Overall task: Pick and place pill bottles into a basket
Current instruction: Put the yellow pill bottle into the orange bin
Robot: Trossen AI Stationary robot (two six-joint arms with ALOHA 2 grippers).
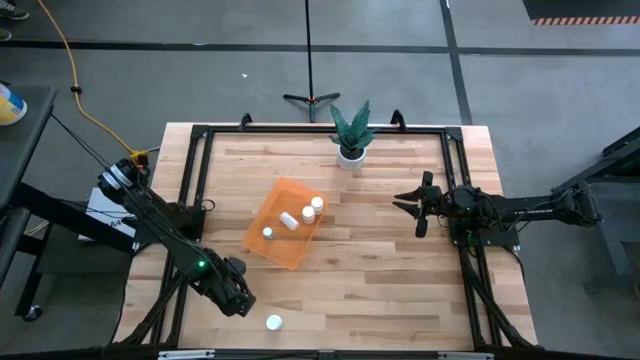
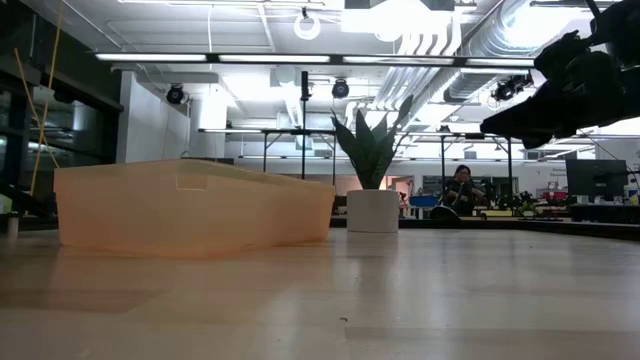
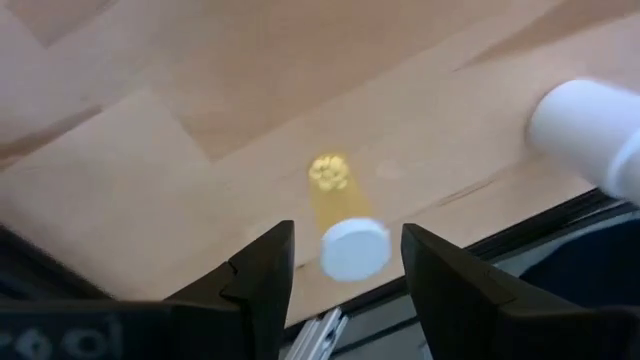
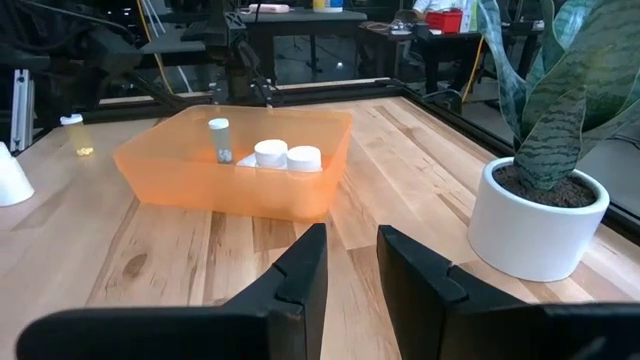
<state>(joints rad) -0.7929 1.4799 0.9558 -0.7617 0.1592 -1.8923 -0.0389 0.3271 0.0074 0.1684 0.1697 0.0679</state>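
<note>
The orange basket (image 1: 262,240) lies at the table's middle, and it also shows in the right wrist view (image 4: 180,175) and the low view (image 2: 190,205). In it stand an upright clear bottle (image 4: 218,139) and two white-capped bottles (image 4: 286,156). My left gripper (image 3: 345,270) is open near the table's near left edge (image 1: 238,297). Its fingers are above a small yellowish pill bottle with a white cap (image 3: 352,247), which stands on the table, without touching it. A white pill bottle (image 1: 273,322) stands beside it. My right gripper (image 4: 351,262) is mostly shut and empty at the table's right (image 1: 417,207).
A white pot with a green plant (image 1: 350,152) stands at the far edge, right of the basket (image 4: 535,220). A black frame rail (image 1: 322,129) runs around the table. Bare wood lies between the basket and my right gripper. A person sits in the room beyond (image 2: 461,190).
</note>
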